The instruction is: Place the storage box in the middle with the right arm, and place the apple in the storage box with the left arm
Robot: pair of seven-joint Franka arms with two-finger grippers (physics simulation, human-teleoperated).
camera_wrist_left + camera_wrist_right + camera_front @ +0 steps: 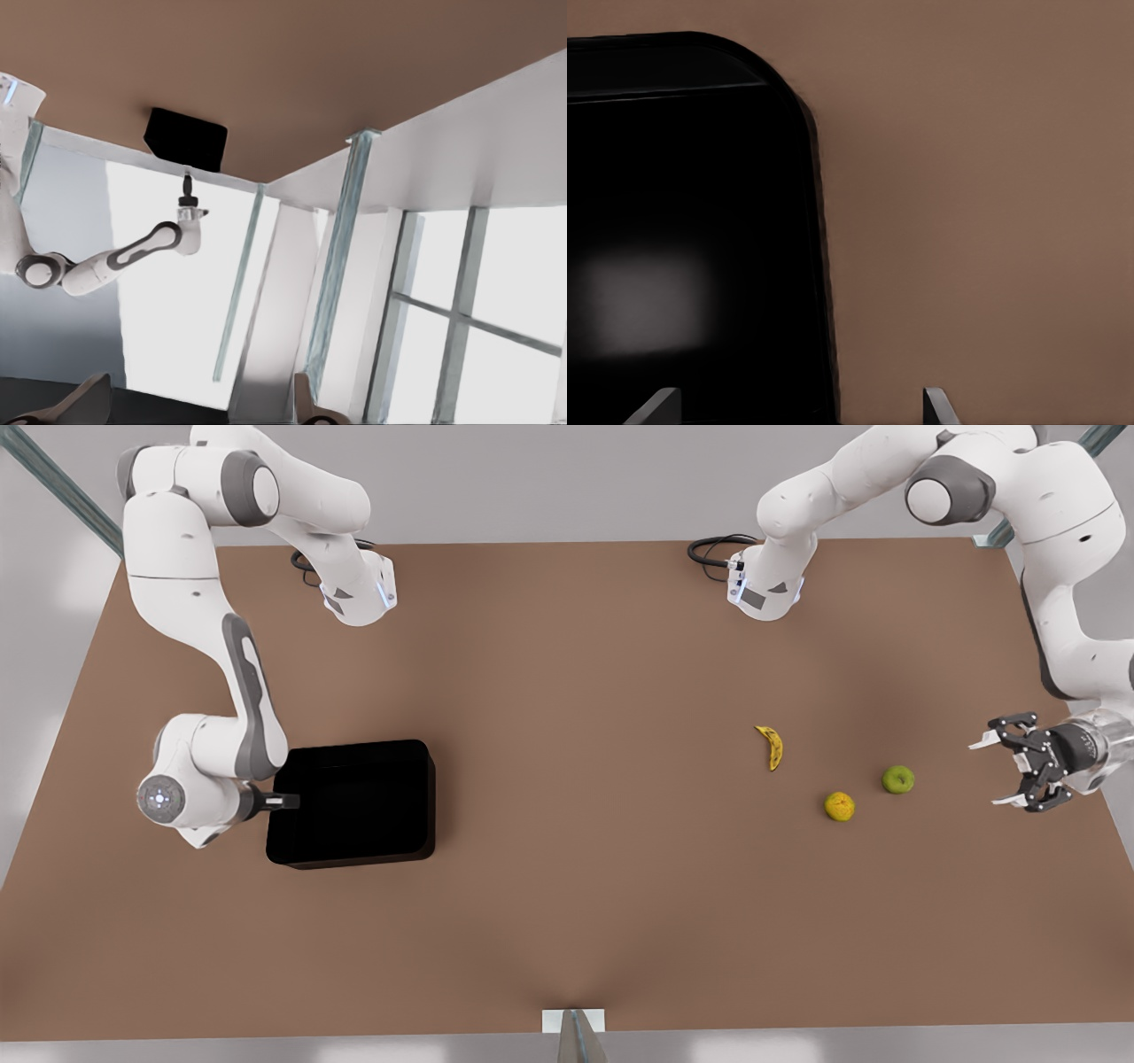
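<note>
Storage box (354, 804) under right gripper (285, 802)

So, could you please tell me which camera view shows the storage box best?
The front view: the whole storage box sits on the table there, the right gripper at its rim. The right wrist view shows one rounded corner close up; the left wrist view shows it small and distant.

on my table (567, 921) the storage box (354, 804) lies toward the front view's left, right gripper (285, 802) at its left wall. the banana (772, 746), round fruit (839, 806) and apple (897, 779) lie right; left gripper (1005, 772) hangs beyond the apple.
</note>
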